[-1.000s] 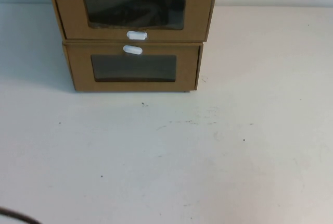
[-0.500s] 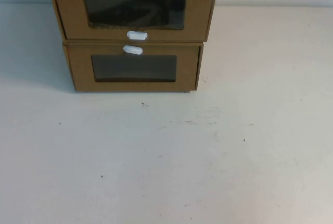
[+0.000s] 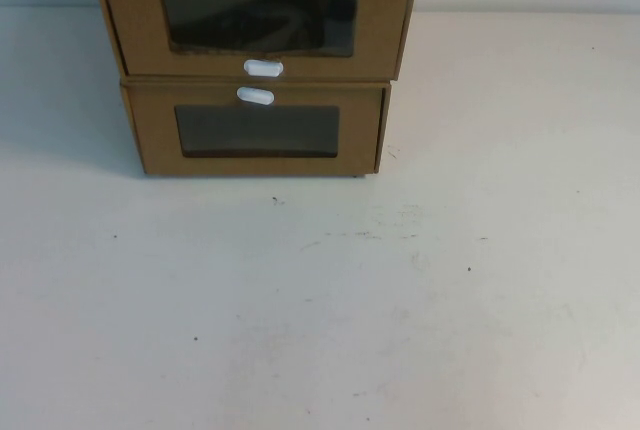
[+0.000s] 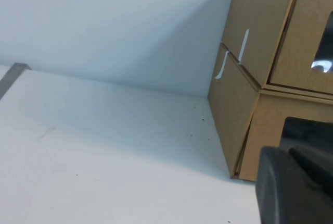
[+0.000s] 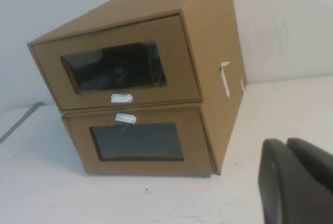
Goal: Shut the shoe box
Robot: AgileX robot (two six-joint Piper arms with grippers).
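Note:
The shoe box [image 3: 255, 18] is the upper of two stacked brown cardboard boxes at the table's far middle. It has a clear window and a white tab [image 3: 263, 68] below the window. Its drawer front sits about level with its sleeve, as the right wrist view [image 5: 122, 73] also shows. Neither gripper shows in the high view. My left gripper [image 4: 290, 153] is shut and empty, low over the table off the boxes' left front corner. My right gripper [image 5: 285, 146] is shut and empty, out in front and to the right of the boxes.
The lower cardboard box [image 3: 255, 130] has its white tab [image 3: 255, 96] above its window and its drawer is closed. A pale wall stands behind the boxes. The white table [image 3: 320, 300] stretches out in front of them.
A dark piece at the high view's lower left corner has left the picture. The boxes have not moved.

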